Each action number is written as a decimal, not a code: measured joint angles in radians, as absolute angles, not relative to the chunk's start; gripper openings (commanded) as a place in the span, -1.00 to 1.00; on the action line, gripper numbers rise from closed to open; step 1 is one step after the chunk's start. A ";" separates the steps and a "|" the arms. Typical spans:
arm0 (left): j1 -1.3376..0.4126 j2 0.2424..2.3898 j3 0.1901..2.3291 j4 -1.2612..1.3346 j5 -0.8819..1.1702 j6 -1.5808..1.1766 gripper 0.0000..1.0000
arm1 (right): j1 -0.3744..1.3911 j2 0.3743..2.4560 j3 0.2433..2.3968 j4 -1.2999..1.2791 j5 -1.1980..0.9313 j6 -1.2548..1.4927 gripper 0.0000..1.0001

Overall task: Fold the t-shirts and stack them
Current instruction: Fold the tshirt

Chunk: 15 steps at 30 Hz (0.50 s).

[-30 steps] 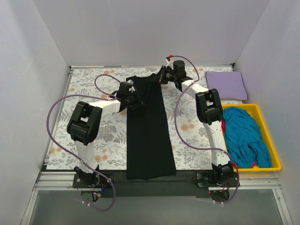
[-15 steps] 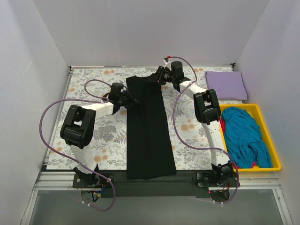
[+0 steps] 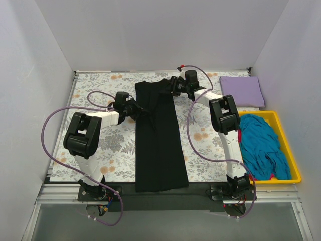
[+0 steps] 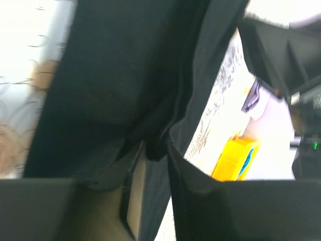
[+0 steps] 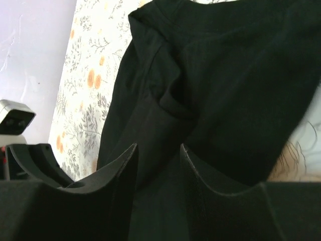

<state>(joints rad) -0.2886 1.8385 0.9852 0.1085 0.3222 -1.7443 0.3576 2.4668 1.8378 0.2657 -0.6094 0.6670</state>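
Observation:
The black t-shirt lies folded lengthwise in a long strip down the middle of the floral cloth. My left gripper is at the strip's left edge near the top. In the left wrist view its jaws are parting at a bunched fold of the black t-shirt. My right gripper is at the strip's top right corner. In the right wrist view it is open, with the black t-shirt lying beyond the fingers. A folded lavender t-shirt lies at the back right.
A yellow tray at the right holds a crumpled teal t-shirt with a bit of pink cloth under it. The grey-and-orange floral cloth covers the table. White walls stand on three sides.
The left arm has drawn back slightly leftward, and its gripper has stayed at the shirt's left edge. The right gripper has stayed by the top right corner.

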 measured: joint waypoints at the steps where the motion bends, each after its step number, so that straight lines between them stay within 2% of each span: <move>1: -0.286 1.839 0.983 0.106 0.321 -1.747 -0.46 | 0.355 2.450 1.814 0.264 -0.608 0.656 -0.08; 6: -0.277 1.838 0.981 0.071 0.297 -1.750 -0.05 | 0.346 2.352 1.705 0.263 -0.609 0.603 -0.08; 9: -0.277 1.824 0.981 0.022 0.266 -1.731 0.06 | 0.340 2.289 1.647 0.261 -0.607 0.572 -0.08; 10: -0.277 1.813 0.981 -0.001 0.251 -1.716 0.16 | 0.337 2.267 1.626 0.260 -0.606 0.564 -0.08; 15: -0.294 1.745 1.034 -0.122 0.123 -1.570 0.23 | 0.321 2.155 1.520 0.236 -0.602 0.515 -0.08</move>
<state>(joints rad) -0.2935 1.7447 1.0344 -0.1219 0.1234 -1.5700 0.3206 2.1548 1.5196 0.2356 -0.6018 0.5152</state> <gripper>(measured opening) 0.608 0.458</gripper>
